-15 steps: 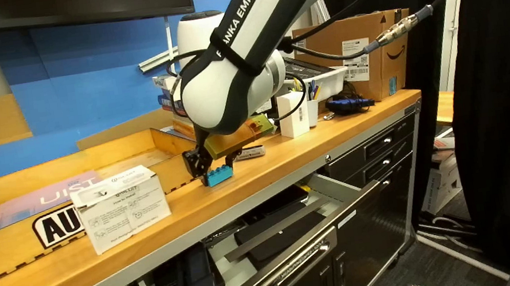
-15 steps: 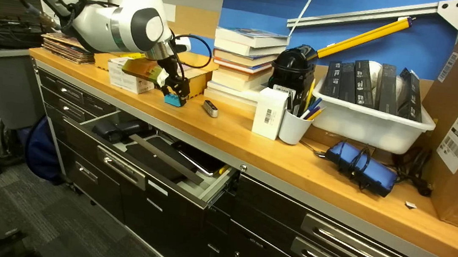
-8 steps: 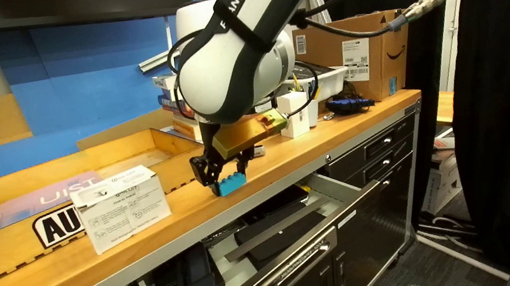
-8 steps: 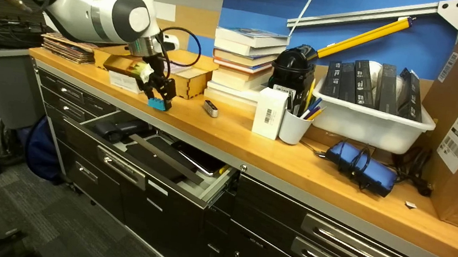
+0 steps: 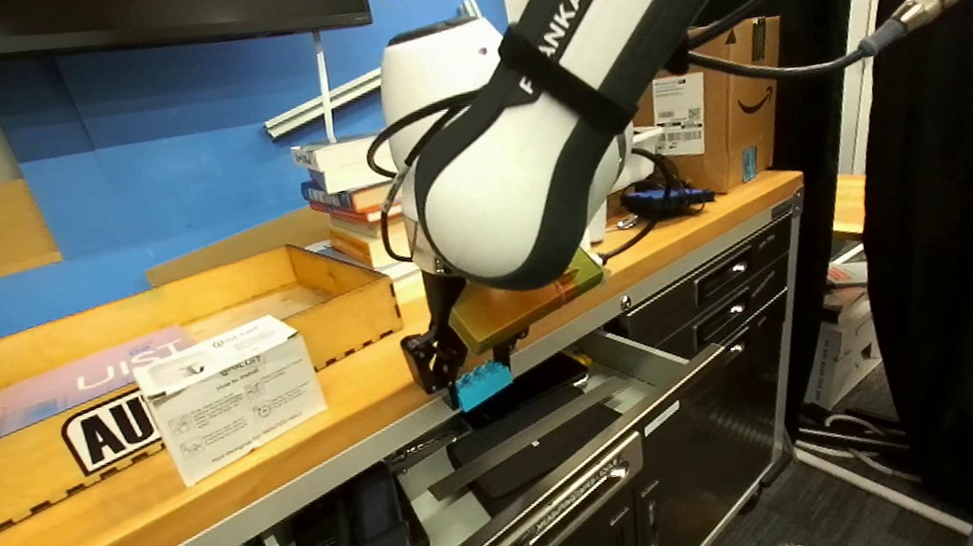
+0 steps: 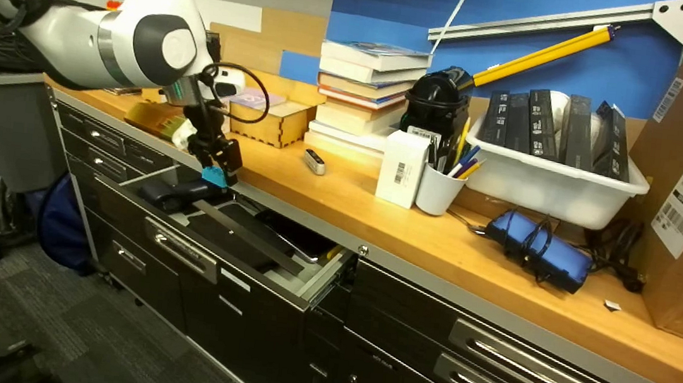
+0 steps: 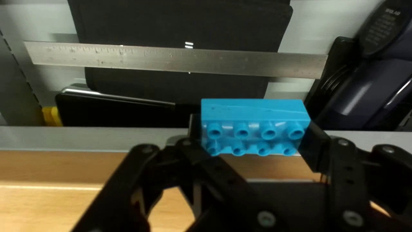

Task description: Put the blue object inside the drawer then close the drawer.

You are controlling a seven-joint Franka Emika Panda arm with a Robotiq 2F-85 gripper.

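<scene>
The blue object is a light-blue toy block with studs [image 7: 254,109], also seen in both exterior views [image 5: 484,386] [image 6: 214,176]. My gripper [image 7: 252,129] is shut on its two ends and holds it in the air. In both exterior views the gripper [image 5: 479,375] [image 6: 212,168] is past the counter's front edge, just above the back part of the drawer. The drawer [image 5: 683,407] is pulled open, with a black front and silver handle [image 6: 180,247]. Its grey interior [image 7: 19,22] lies under and ahead of the block in the wrist view.
The drawer holds a steel ruler [image 7: 180,59], flat black cases [image 7: 180,22] and a dark handheld device [image 7: 370,87]. The wooden counter edge [image 7: 64,167] is close behind the gripper. A white box [image 5: 230,396] and a wooden tray [image 5: 350,305] stand on the counter.
My gripper, holding the blue block, has moved from over the counter forward past its edge and now hangs above the back of the open drawer. The drawer has not moved.
</scene>
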